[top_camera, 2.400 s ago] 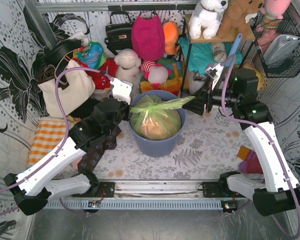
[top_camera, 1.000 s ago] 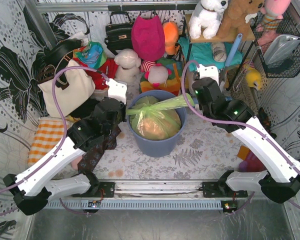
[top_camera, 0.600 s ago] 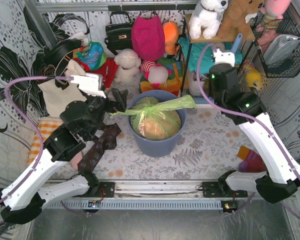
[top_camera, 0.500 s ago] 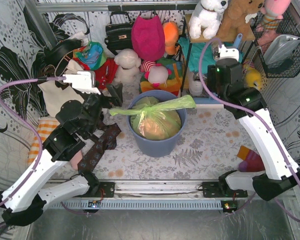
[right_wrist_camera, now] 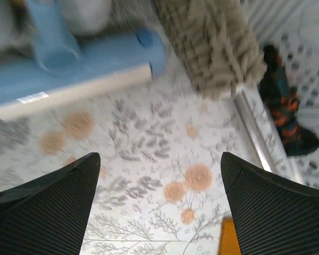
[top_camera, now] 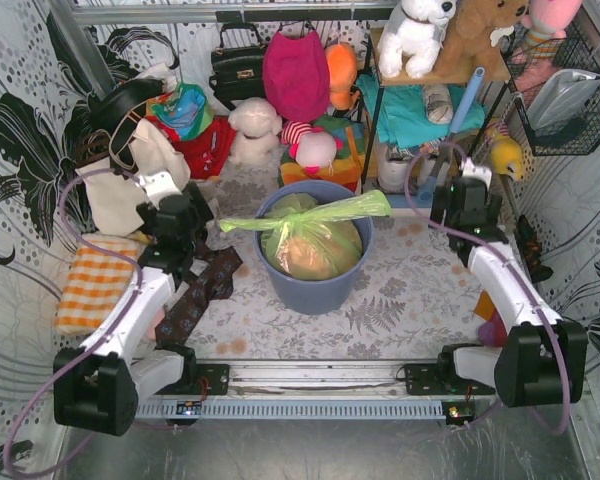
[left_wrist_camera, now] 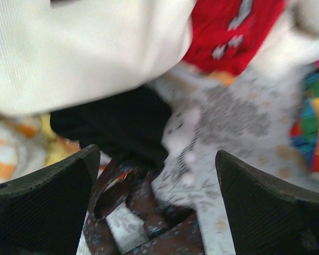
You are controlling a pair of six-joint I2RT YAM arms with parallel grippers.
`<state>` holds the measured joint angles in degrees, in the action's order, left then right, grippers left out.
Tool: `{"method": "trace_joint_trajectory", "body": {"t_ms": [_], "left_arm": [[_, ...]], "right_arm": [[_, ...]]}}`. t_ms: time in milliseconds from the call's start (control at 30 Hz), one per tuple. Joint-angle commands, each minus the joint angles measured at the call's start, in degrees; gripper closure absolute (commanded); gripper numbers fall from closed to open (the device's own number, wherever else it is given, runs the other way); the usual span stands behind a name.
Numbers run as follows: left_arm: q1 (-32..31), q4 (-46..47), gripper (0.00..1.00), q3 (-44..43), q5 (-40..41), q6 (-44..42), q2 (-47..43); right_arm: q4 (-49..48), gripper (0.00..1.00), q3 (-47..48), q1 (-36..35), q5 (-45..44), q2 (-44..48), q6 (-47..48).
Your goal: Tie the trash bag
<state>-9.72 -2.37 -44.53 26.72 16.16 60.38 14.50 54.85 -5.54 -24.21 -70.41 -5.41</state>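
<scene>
Top external view: trash bag sits in the bin at mid-surface, with both arms well apart from it.

The left gripper and right gripper are spread wide and pinch nothing. The bag's neck looks gathered, with one tail pointing left and one right over the rim. To finish well, the arms probably only need to draw back to rest, as the tails are already pulled and the bag looks tied. Open surface lies in front and to the right. The cream handbag, patterned cloth and blue tube crowd the left and back edges.
</scene>
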Motion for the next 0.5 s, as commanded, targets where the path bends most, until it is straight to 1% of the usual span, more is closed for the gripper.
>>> {"method": "trace_joint_trajectory", "body": {"t_ms": [0,67,133,233,267,300,333,367,400,433,467], "left_arm": [[0.7,17.8,0.02,10.2,8.5,2.0,2.9],[0.6,26.0,0.02,15.7,10.4,0.4,5.8],[0.6,34.6,0.02,20.4,12.2,-0.9,9.4],[0.6,49.2,0.02,25.8,13.3,-3.4,16.0],[0.2,46.6,0.02,24.3,13.4,-3.3,17.1],[-0.2,48.4,0.02,23.7,12.8,-4.6,18.4],[-0.6,53.2,0.02,24.6,12.0,-7.2,19.6],[-0.7,57.3,0.02,25.4,9.1,-8.3,20.7],[-0.6,57.8,0.02,25.0,8.3,-8.6,22.1],[-0.5,60.2,0.02,24.7,8.5,-9.9,23.8],[-0.6,57.4,0.02,24.3,7.4,-8.9,23.1]], "right_arm": [[-21.7,0.04,-14.9,1.7,-4.3,4.6,-2.4],[-32.8,0.03,-22.1,2.0,-4.9,4.5,-1.1],[-39.0,0.02,-26.5,2.1,-6.2,2.1,-0.6],[-46.6,0.01,-29.6,2.1,-8.4,-3.0,-0.9],[-50.1,0.01,-30.8,2.1,-8.6,-4.6,-0.9],[-53.7,0.01,-31.9,2.1,-8.3,-6.2,-0.9],[-58.3,0.01,-33.2,2.1,-7.6,-7.8,-0.8],[-63.3,0.02,-34.8,2.1,-6.1,-9.7,0.4],[-68.2,0.03,-35.6,1.9,-6.4,-11.4,2.6],[-71.2,0.03,-36.1,1.9,-4.6,-12.8,3.7],[-71.7,0.03,-35.8,1.9,-4.1,-13.9,3.8]]}}
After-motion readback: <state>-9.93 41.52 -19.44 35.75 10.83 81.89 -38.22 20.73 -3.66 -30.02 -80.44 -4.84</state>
